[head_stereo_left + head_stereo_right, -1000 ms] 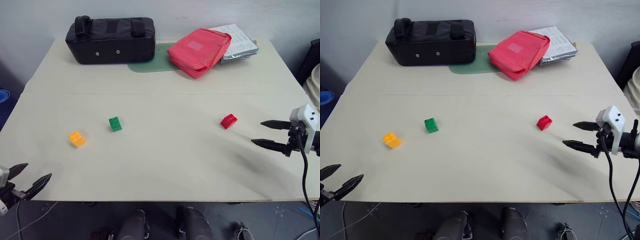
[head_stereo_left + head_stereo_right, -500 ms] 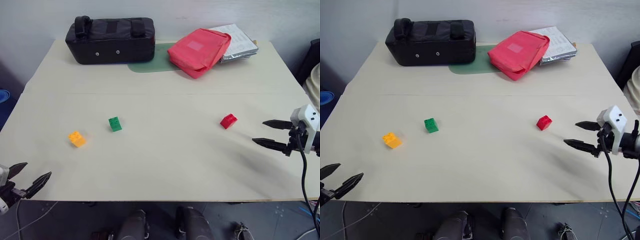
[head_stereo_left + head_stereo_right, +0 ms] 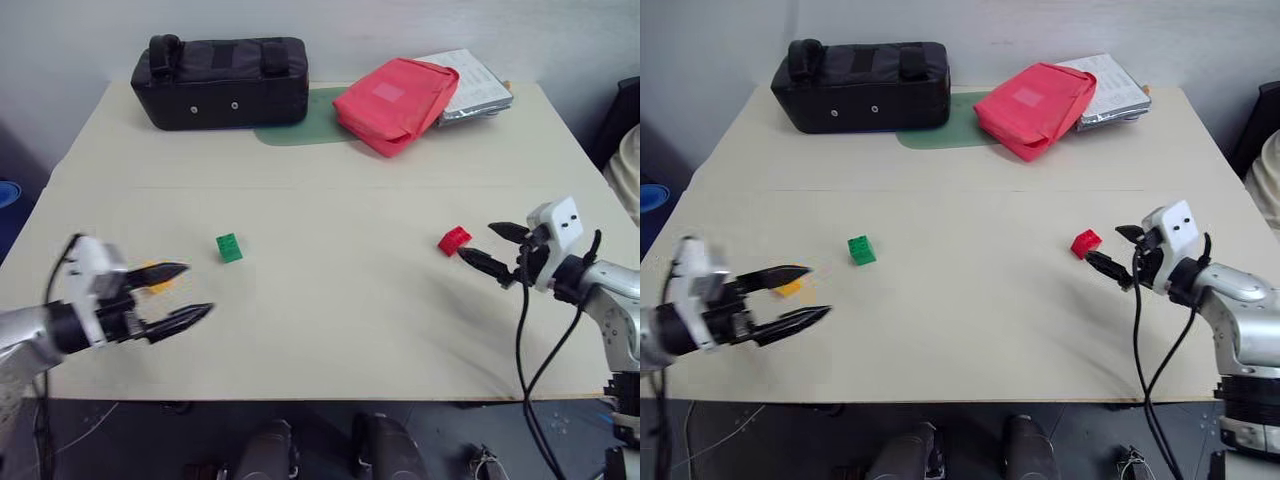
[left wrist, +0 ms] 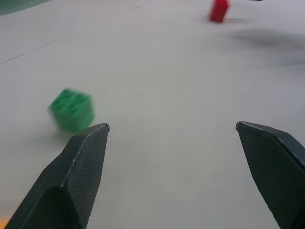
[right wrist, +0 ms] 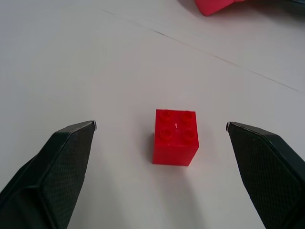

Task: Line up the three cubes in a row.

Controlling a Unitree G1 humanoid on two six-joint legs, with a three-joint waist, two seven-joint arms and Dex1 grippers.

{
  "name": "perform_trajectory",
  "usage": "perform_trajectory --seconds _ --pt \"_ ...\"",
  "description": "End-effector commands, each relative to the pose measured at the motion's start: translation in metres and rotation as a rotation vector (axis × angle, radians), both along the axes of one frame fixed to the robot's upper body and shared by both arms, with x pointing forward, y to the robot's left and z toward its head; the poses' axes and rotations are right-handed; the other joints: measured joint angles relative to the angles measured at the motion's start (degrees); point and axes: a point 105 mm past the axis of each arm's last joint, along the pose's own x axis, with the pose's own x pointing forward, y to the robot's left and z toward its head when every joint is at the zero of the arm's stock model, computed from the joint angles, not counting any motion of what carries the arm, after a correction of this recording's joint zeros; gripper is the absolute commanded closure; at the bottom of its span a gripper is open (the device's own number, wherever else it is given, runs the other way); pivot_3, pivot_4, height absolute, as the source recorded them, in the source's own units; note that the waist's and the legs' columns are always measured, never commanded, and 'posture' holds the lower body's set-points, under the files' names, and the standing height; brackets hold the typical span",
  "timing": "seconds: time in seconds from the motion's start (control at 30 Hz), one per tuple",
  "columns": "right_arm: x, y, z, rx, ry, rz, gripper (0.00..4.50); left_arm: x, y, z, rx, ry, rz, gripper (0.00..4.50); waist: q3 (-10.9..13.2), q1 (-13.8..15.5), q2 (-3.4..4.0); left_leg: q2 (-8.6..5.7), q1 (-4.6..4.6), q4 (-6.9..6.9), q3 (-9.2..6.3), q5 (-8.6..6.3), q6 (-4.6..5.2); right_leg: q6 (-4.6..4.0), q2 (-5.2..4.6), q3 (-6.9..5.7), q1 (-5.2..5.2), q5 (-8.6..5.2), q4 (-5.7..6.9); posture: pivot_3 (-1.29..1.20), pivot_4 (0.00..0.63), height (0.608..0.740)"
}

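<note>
I see both arms have swung inward since 1 second ago: the left gripper (image 3: 180,290), jaws apart, now hangs over the orange-yellow brick (image 3: 789,288), and the right gripper (image 3: 488,249), jaws apart, sits just beside the red brick (image 3: 453,240). The green brick (image 3: 229,247) lies unmoved. The right wrist view shows the red brick's 4 studs centred between its fingers (image 5: 57,167).

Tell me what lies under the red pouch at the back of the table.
The red pouch rests partly on a green mat and on a silver-wrapped stack of papers. Whatever else it covers is hidden.
</note>
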Motion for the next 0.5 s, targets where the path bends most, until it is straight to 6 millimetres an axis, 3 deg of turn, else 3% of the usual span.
perform_trajectory --seconds 0.03,0.33,0.47,0.5 --pt "0.015 -0.007 0.006 0.024 -0.039 -0.076 0.0 0.001 -0.036 0.024 0.003 -0.048 -0.214 0.02 0.01 0.1 -0.02 0.01 0.0 0.01 0.01 0.08 -0.01 0.0 0.07 0.0 0.03 0.0 0.09 0.0 0.15 0.74" --pt "0.036 0.002 -0.021 0.073 0.016 -0.11 0.0 0.023 -0.078 0.046 0.045 -0.149 -0.398 0.02 0.01 0.04 -0.02 0.08 -0.04 0.01 0.07 0.3 -0.07 -0.01 0.4 0.02 0.03 0.03 0.09 0.0 0.15 0.74" --pt "0.04 0.001 -0.027 0.084 0.025 -0.123 0.0 0.021 -0.084 0.051 0.037 -0.153 -0.449 0.02 0.01 0.1 -0.02 0.07 -0.03 0.02 0.09 0.33 -0.08 0.0 0.39 0.06 0.01 0.03 0.15 0.0 0.15 0.74" --pt "0.041 0.001 -0.029 0.092 0.025 -0.118 0.18 0.021 -0.086 0.052 0.039 -0.154 -0.462 0.0 0.01 0.11 -0.02 0.07 -0.03 0.02 0.08 0.33 -0.08 0.0 0.39 0.06 0.01 0.02 0.14 0.0 0.15 0.74"
